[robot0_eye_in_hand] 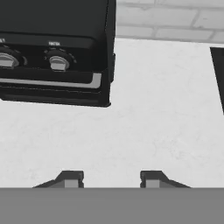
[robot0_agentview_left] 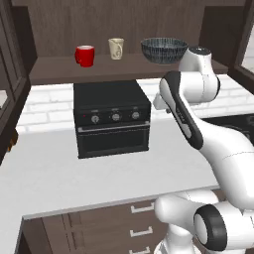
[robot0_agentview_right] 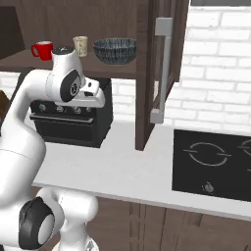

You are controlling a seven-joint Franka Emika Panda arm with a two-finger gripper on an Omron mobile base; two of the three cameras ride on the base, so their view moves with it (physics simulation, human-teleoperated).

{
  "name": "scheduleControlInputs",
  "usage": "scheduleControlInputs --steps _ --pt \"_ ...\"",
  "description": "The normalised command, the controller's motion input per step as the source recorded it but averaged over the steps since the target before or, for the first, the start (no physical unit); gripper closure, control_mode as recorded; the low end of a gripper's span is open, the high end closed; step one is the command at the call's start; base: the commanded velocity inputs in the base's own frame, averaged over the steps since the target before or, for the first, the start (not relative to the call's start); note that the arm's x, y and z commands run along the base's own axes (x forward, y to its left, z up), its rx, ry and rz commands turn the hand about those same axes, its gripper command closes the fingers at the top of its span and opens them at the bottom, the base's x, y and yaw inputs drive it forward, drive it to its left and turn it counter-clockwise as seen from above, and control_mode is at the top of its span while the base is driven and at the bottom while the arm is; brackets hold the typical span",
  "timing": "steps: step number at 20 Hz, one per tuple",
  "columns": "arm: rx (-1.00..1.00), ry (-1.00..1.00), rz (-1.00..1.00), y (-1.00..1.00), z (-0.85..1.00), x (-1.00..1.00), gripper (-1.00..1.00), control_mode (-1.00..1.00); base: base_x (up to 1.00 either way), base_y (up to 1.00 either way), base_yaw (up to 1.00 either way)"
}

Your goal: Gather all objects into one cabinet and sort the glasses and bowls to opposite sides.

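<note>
Dark two-finger gripper (robot0_eye_in_hand: 108, 177) hangs empty, fingers parted, above the white counter (robot0_eye_in_hand: 153, 131).
Lift toward the glossy red mug (robot0_agentview_left: 85, 55) at the cabinet shelf's left end, clearing the black toaster oven (robot0_agentview_left: 112, 118).

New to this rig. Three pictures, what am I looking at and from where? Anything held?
It's a rendered kitchen with a white robot arm on a driving base. Two pictures come from base cameras behind the arm, left and right. The third looks along the end effector, whose fingertips stand apart over bare white counter, holding nothing. A black countertop oven sits on the counter. In the open cabinet above it stand a red mug, a beige cup and a dark striped bowl. A stovetop lies to the right.
</note>
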Motion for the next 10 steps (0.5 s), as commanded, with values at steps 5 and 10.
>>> scheduleControlInputs --steps 5,10 --pt "0.0 0.0 0.0 0.0 0.0 0.0 -1.0 1.0 0.0 0.0 0.0" --pt "0.0 0.0 0.0 0.0 0.0 0.0 -1.0 1.0 -0.58 -0.03 0.0"
